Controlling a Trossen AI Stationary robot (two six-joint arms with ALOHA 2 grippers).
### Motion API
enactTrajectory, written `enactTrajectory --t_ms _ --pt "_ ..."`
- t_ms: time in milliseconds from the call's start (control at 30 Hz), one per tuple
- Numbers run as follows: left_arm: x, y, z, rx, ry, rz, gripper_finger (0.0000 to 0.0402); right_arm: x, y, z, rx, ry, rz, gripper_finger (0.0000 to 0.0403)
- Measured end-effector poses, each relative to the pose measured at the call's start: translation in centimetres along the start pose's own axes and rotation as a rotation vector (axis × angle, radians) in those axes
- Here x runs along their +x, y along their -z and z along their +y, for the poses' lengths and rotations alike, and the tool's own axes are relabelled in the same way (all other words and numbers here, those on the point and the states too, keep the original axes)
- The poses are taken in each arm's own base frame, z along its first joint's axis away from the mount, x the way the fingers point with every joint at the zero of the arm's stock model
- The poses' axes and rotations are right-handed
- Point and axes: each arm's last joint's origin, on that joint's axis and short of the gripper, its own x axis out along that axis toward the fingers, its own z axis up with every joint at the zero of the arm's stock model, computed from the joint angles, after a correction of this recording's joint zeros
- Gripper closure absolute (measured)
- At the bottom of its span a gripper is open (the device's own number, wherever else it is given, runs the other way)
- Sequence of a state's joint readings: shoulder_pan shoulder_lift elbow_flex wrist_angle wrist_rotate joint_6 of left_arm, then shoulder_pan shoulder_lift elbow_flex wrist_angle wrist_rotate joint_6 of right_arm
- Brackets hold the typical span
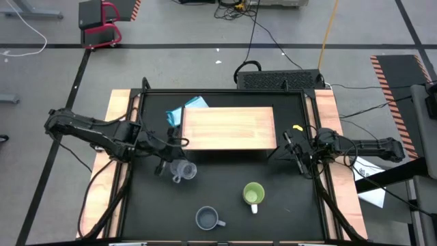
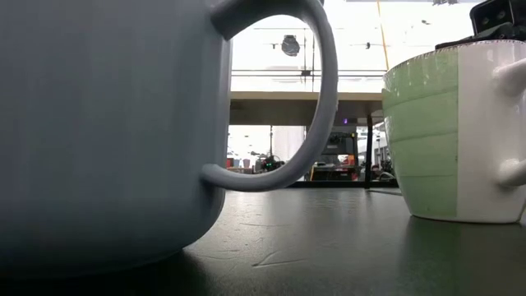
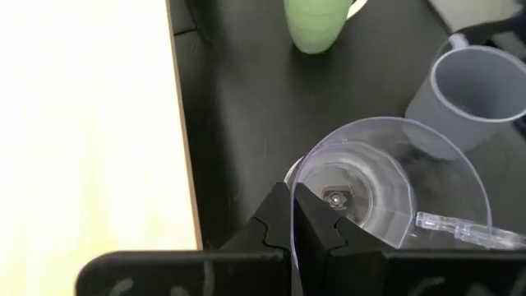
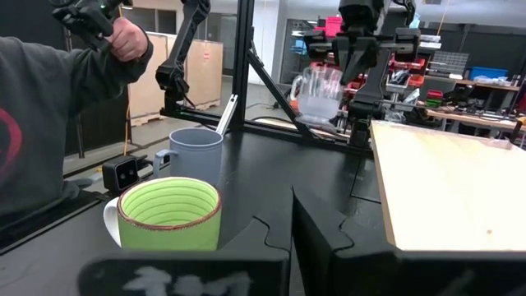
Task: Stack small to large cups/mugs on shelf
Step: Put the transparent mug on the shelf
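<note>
My left gripper (image 3: 293, 215) is pinched tight on the rim of the clear glass cup (image 1: 183, 170) — it's up off the table, just off the shelf (image 1: 229, 128) front edge. Green mug (image 1: 253, 195) and grey-blue mug (image 1: 207, 219) sit on the black table nearer the front. My right gripper (image 1: 295, 152) waits closed, empty, beside the shelf's right end.

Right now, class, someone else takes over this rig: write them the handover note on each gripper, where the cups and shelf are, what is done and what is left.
Left gripper: shut on the rim of the clear glass cup, held clear of the table beside the shelf.
Right gripper: shut, empty, waiting at the shelf's right end.
Grey-blue mug and green mug: upright on the black table, in front of the shelf.
Done: glass cup picked up.
Left: nothing stands on the shelf yet; all three cups remain to be placed and stacked.
</note>
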State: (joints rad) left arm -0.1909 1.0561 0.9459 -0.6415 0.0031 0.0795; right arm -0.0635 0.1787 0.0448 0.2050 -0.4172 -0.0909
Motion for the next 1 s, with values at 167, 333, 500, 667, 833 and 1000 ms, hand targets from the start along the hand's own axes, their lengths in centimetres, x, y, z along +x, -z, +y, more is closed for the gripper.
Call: enactTrajectory --t_ms 167,333,500,667,833,1000 --pt "-1.0 0.2 -0.1 0.013 0.019 -0.022 0.0401 0.0 0.0 0.0 0.017 0.0 0.0 0.0403" --pt "-2.3 0.2 -0.1 0.024 0.016 -0.072 0.0401 0.0 0.0 0.0 0.027 0.0 0.001 0.0403" --pt "-3.5 0.5 -0.1 0.028 -0.006 -0.096 0.0401 0.0 0.1 0.0 0.029 0.0 0.006 0.0403" --pt "-4.7 1.2 0.0 0.011 -0.039 -0.087 0.0401 0.0 0.2 0.0 0.034 -0.001 0.017 0.0403" --pt "-5.6 1.6 0.0 0.007 -0.042 -0.098 0.0401 0.0 0.2 0.0 0.033 -0.002 0.015 0.0403" --pt "-6.7 2.2 0.0 0.001 -0.072 -0.11 0.0401 0.0 0.2 0.0 0.033 -0.001 0.015 0.0403"
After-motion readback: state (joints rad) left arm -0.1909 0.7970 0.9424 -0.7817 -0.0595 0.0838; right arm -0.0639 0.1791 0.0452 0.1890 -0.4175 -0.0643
